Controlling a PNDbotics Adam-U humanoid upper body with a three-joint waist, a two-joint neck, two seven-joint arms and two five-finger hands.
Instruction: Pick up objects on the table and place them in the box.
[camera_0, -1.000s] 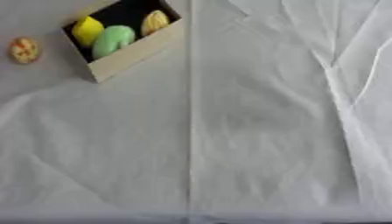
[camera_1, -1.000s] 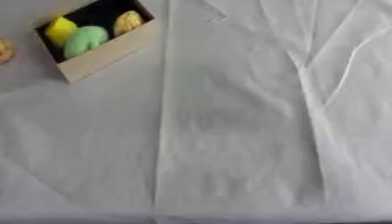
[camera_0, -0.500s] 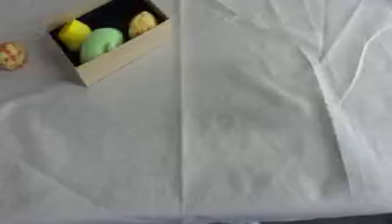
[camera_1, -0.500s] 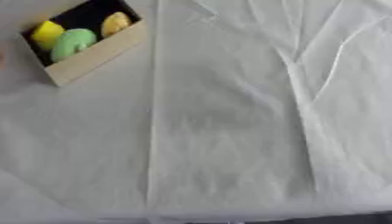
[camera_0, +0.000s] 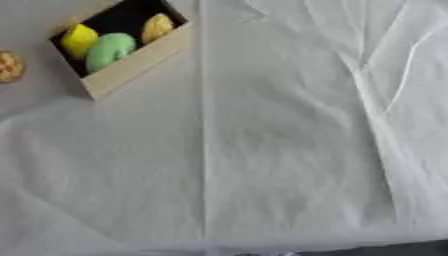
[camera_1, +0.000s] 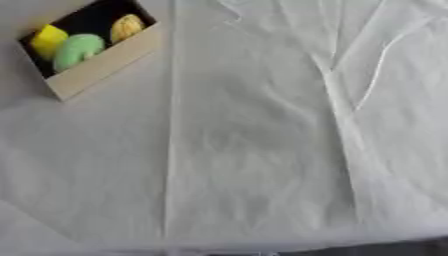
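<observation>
At the upper left of the frame a tan cardboard box with a black inside (camera_0: 131, 70) sits askew on the white-clothed tabletop (camera_0: 280, 150), holding a yellow piece (camera_0: 79, 39), a green rounded piece (camera_0: 108, 49) and an orange-yellow piece (camera_0: 157, 26), a round orange-brown item (camera_0: 9, 66) lies just left of it at the frame's edge, no writing is readable, and neither robot hand shows.

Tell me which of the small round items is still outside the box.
The orange one, alone on the cloth left of the box; the other three sit inside.

Orange round thing (camera_0: 9, 66) cut by left edge; box (camera_0: 131, 67) corner cropped.
</observation>
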